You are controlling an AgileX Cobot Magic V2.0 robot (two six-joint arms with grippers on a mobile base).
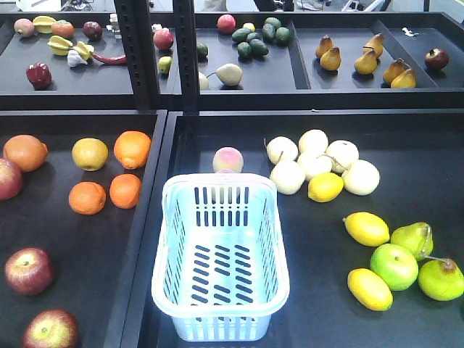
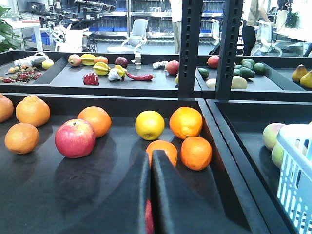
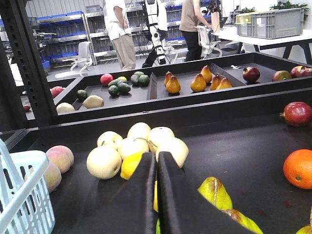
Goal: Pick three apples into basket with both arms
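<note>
Red apples (image 1: 29,270) — two cut off at frame edges.

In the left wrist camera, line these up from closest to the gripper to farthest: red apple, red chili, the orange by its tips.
From the left gripper:
1. Orange, just beyond its tips.
2. Red apple, ahead to the left.
3. Red chili, away on the back tray.

Scanning every view for lettering, and nothing legible turns up. The basket (image 1: 217,180) is plain slotted plastic. The grey crate (image 3: 275,22) on the far right table and the blue bins (image 3: 56,19) on the far shelves are too small and blurred to read.
</note>
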